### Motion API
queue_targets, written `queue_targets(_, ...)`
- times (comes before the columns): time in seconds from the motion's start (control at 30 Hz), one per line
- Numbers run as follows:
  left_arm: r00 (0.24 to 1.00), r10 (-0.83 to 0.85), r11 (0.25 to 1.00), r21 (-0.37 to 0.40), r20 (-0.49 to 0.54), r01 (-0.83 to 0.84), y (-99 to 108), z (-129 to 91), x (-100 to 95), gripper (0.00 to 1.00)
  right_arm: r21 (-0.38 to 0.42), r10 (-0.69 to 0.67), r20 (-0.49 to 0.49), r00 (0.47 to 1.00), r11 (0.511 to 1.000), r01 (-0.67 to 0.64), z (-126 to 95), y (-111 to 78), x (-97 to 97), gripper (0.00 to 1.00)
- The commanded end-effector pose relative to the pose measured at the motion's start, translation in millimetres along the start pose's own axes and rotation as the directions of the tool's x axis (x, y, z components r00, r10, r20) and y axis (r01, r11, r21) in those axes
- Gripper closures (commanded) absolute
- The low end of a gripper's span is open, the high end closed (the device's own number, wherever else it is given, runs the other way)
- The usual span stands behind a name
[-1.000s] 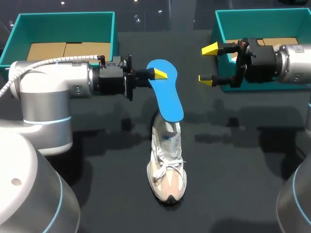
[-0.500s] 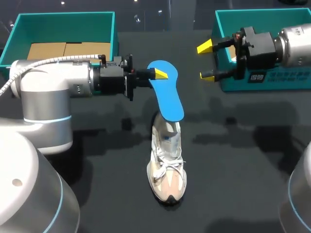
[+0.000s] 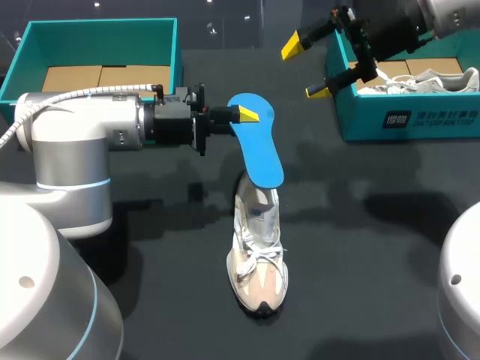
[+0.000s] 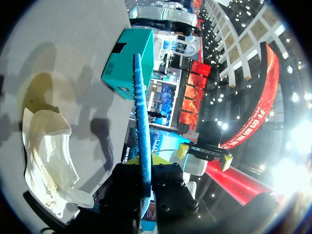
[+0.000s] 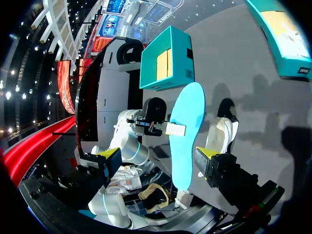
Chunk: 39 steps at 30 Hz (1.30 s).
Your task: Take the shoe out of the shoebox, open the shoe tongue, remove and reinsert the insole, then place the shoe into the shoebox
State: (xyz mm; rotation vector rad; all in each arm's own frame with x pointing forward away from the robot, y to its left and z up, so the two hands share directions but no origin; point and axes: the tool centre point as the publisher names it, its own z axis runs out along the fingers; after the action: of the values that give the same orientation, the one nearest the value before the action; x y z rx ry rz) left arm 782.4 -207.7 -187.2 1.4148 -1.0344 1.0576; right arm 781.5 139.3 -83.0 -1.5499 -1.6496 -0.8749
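Insole (image 3: 259,150) bright blue. Shoe (image 3: 257,259) white, beige toe. Left shoebox (image 3: 97,41) teal; right shoebox (image 3: 360,124) teal. Table (image 3: 360,262) black.

Head view: fixed, high behind the robot, looking down on the table (image 3: 360,225). Left wrist view: close, edge-on along the insole (image 4: 141,136). Right wrist view: farther, facing its flat side. Shared: insole, shoe (image 3: 259,255).

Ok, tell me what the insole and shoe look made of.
The insole: likely foam, matte blue; thin, with a textured edge in the left wrist view. The shoe: seemingly mesh and synthetic panels, white and beige, with woven laces.
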Motion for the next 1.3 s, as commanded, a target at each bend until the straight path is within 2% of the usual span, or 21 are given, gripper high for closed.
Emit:
queue_targets(0.03,1.0,0.0,1.0,-0.001,0.001,0.0,0,0,-0.4,1.0,0.008,-0.002,0.256,0.967,1.0,0.0,4,2.6,14.8,0.0)
queue_targets(0.37,1.0,0.0,1.0,-0.001,0.001,0.0,0,0,-0.4,1.0,-0.001,0.033,0.455,0.89,0.999,-0.036,19,-0.1,44.3,0.0)
queue_targets(0.67,1.0,0.0,1.0,-0.001,0.001,0.0,0,0,-0.4,1.0,-0.02,0.029,0.559,0.829,1.0,-0.022,33,-4.8,59.4,0.0)
queue_targets(0.97,1.0,0.0,1.0,-0.001,0.001,0.0,0,0,-0.4,1.0,-0.012,0.056,0.672,0.739,0.998,-0.065,47,-9.3,73.4,0.0)
queue_targets(1.3,1.0,0.0,1.0,-0.001,0.001,0.0,0,0,-0.4,1.0,0.007,0.039,0.728,0.685,0.998,-0.064,61,-11.7,82.0,0.0)
